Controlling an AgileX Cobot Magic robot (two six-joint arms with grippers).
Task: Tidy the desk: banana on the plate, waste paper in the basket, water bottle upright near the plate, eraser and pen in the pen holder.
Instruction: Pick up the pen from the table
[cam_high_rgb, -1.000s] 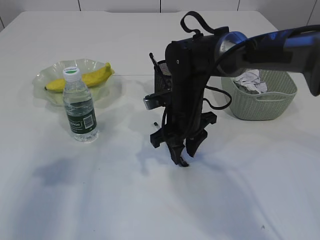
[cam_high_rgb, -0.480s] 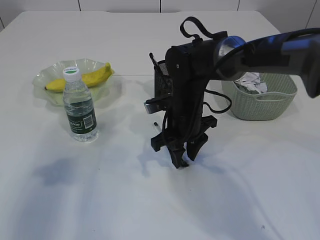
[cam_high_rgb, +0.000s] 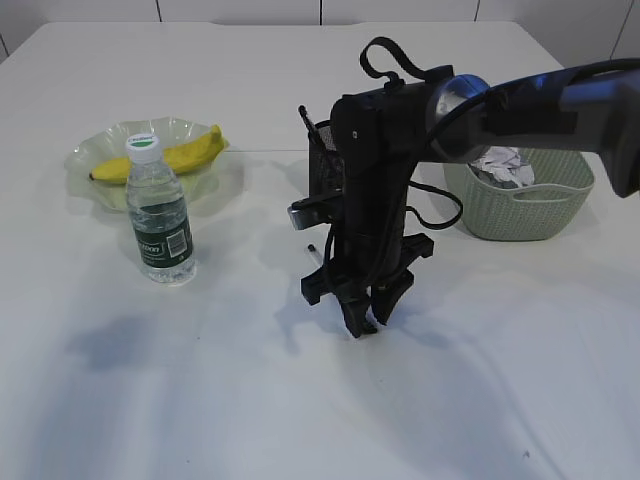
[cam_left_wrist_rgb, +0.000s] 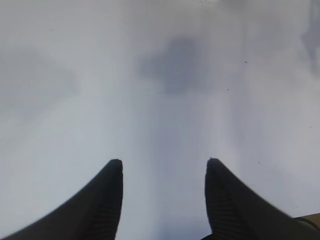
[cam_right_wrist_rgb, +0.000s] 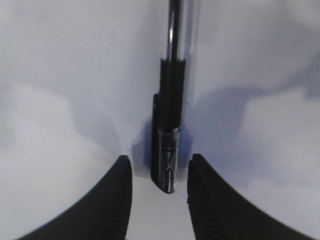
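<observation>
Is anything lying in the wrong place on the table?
Yes, the pen. It lies flat on the desk instead of standing in the pen holder. The right gripper straddles it, jaws apart. The banana, water bottle and basket look fine.

banana (cam_high_rgb: 170, 156): yellow, curved, lying across the plate (cam_high_rgb: 100, 150), dark tip at the left
plate: pale green, wavy rim, far left of the bench (cam_high_rgb: 200, 390)
water bottle (cam_high_rgb: 160, 212): clear, white cap, dark green label, upright just in front of the plate
basket (cam_high_rgb: 530, 205): sage green, woven look, far right, crumpled white paper (cam_high_rgb: 503, 163) inside
pen holder (cam_high_rgb: 324, 160): black mesh, mid-bench, largely hidden
pen (cam_right_wrist_rgb: 169, 125): black and chrome, flat on the bench
eraser: not seen
</observation>
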